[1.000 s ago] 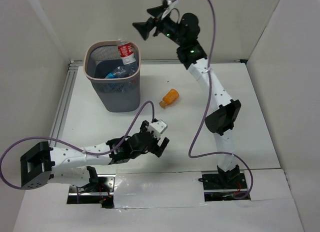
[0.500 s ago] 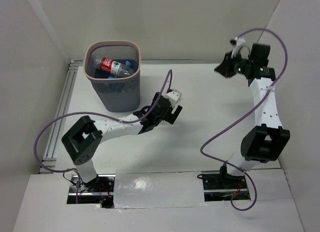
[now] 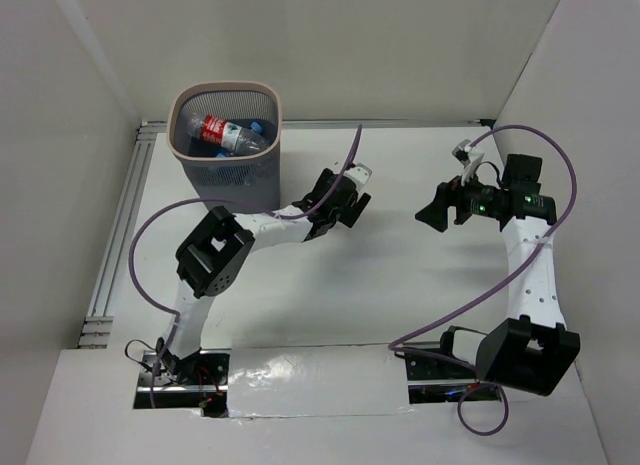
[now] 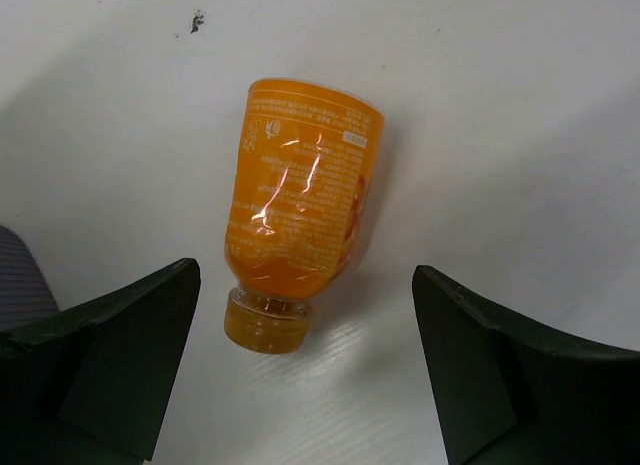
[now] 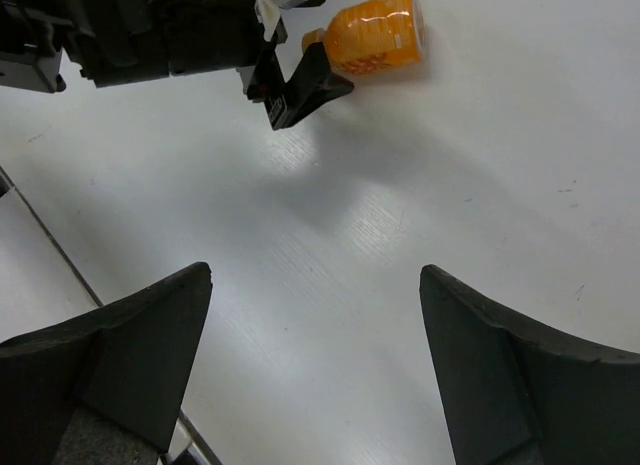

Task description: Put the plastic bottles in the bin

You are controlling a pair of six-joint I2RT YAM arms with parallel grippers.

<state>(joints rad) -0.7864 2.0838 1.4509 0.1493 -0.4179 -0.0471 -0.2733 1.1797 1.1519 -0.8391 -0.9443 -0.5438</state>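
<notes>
Orange bottle [image 4: 300,205] lies on the table [image 4: 520,105] just ahead of the left tool [image 3: 345,203].
The tool is spread wide, clear of the bottle; its cap sits between the 2 tips, body beyond them.

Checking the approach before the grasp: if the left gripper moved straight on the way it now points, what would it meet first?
The left gripper would most likely meet the orange bottle, lying on the table ahead between its open fingers, cap nearest; depth is unclear from the wrist view.
</notes>
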